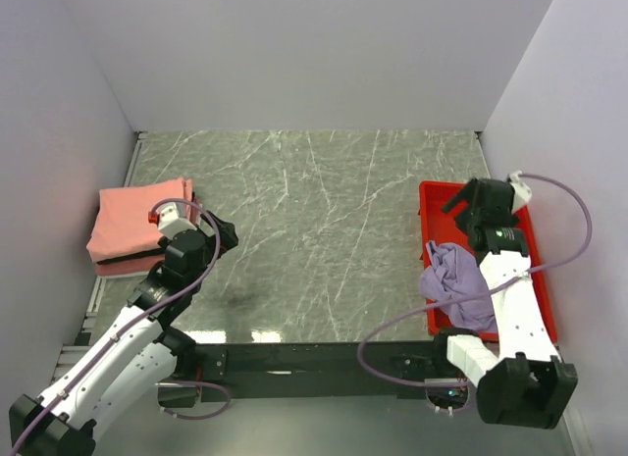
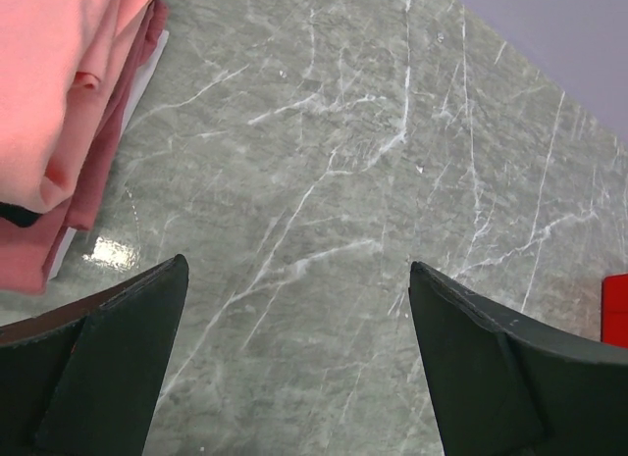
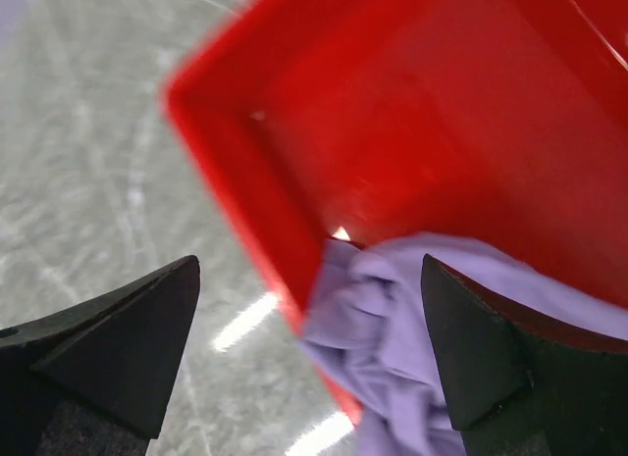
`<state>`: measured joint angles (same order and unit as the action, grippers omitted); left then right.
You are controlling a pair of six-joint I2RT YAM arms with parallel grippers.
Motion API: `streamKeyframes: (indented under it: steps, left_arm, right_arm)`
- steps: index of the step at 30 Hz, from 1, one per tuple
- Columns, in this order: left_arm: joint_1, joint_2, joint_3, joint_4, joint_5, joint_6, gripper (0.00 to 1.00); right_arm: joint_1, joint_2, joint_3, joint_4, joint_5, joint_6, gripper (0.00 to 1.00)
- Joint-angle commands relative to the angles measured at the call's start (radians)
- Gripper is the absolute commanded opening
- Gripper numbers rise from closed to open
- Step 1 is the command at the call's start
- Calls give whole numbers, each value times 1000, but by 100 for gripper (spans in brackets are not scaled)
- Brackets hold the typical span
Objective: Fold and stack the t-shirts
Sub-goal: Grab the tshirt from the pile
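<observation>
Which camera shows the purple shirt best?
The top external view: most of the crumpled purple shirt shows, hanging over the red tray's edge. The right wrist view catches only a blurred part; the left wrist view, none.

**A:** What is your table carrying?

**B:** You have a grey, marble-patterned table (image 1: 314, 230). At its left edge lies a stack of folded t-shirts (image 1: 132, 226), salmon-pink on top and darker red beneath.

**A:** And on your right?

**B:** A red plastic tray (image 1: 435, 209) sits along the right edge, well apart from the stack.
</observation>
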<state>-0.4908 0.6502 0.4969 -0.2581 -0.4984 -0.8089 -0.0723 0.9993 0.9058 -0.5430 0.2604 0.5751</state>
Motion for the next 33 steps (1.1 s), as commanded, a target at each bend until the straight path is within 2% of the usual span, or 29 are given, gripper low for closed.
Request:
streamKeyframes:
  steps: [1,3,9,11,16,20,22,23,26,27,29,30,33]
  left_arm:
    - [-3,2,35,-6,-20,-9,100]
    - [-3,9,37,-18,-26,-22,99]
    - [-3,25,46,-30,-31,-29,99]
    - [-3,16,45,-27,-25,-27,100]
    - [-3,-3,40,-36,-28,-35,99]
    - [-3,-9,42,-40,-26,-33,99]
    - [-3,-8,42,-40,-26,-35,99]
    - [-3,-6,43,-43,-29,-36,99]
    - [-3,-1,46,-53,-37,-41,99]
    - [-3,-1,48,-56,-38,-42,100]
    - [-3,2,48,-58,-45,-44,99]
    - [-3,2,48,-58,-45,-44,99]
    - [-3,0,45,-53,-46,-42,99]
  right_arm:
    - [-112,-54,-101,-69,-139,54,99]
    - [-171,-97,-166,-75,-144,84,99]
    - [-222,-174,-281,-63,-125,124,99]
    - [-228,-172,-315,-39,-162,130,98]
    - [-233,-105,-430,66,-217,166,97]
    - [-241,-18,-446,121,-230,166,96]
    - [-242,10,-456,146,-242,164,92]
    - [-244,15,-462,170,-250,164,89]
    - [-247,4,-487,222,-303,166,65]
    - [-247,-26,-499,233,-314,173,50]
    - [-247,-71,-504,239,-320,205,8]
    - [-247,-120,-496,230,-302,213,0]
    - [-247,-198,-444,186,-274,189,0]
